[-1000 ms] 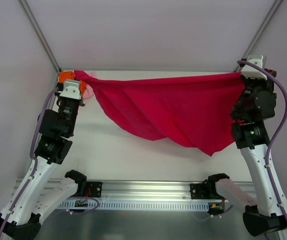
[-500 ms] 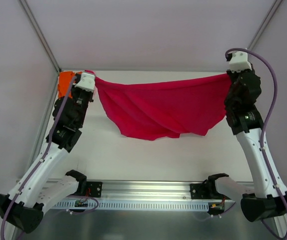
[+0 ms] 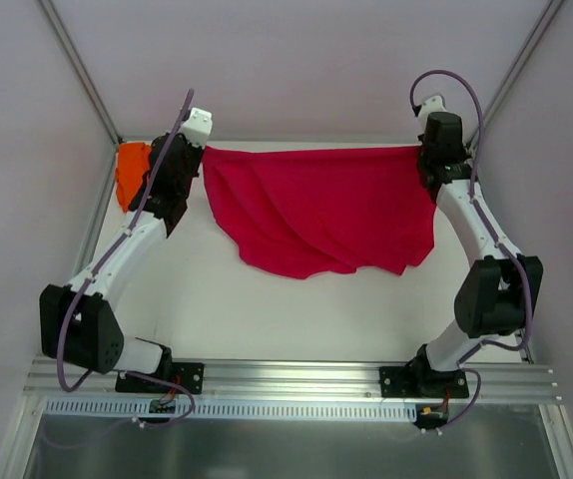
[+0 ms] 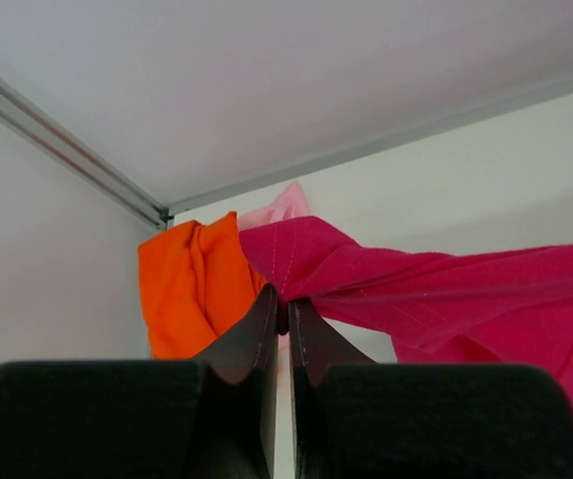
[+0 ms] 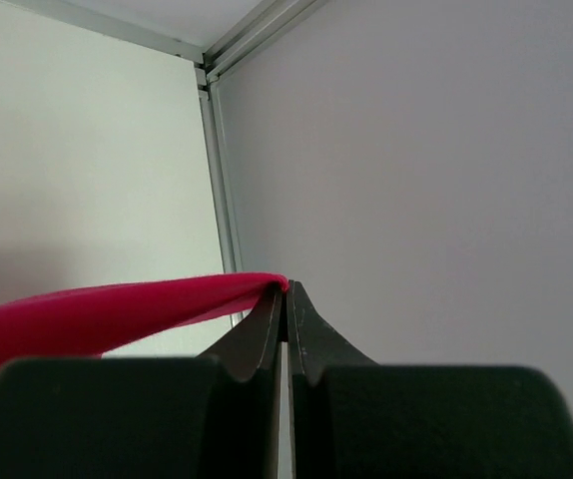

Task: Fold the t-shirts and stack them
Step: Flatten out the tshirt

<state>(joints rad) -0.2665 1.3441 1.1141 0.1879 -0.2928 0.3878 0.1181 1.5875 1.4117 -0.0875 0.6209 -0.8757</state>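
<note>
White counter (image 3: 267, 319) between pale walls; left claw (image 4: 281, 302) and right claw (image 5: 286, 291) each clenched on a top corner of the large crimson-red cloth t-shirt (image 3: 326, 210), stretched across upper centre; bright orange cloth t-shirt (image 3: 130, 172) bunched upper left, pale pink cloth t-shirt (image 4: 286, 205) peeking behind it

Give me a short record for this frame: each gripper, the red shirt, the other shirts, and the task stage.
left gripper: shut on one corner of the red shirt, far left
right gripper: shut on the shirt's opposite corner, far right by the wall
red shirt: top edge stretched between the two grippers, the rest sagging in loose folds, not folded
orange shirt: bunched in the far left corner
pink shirt: only a small part shows, behind the orange one
stage: one shirt held spread, nothing folded or stacked yet
</note>
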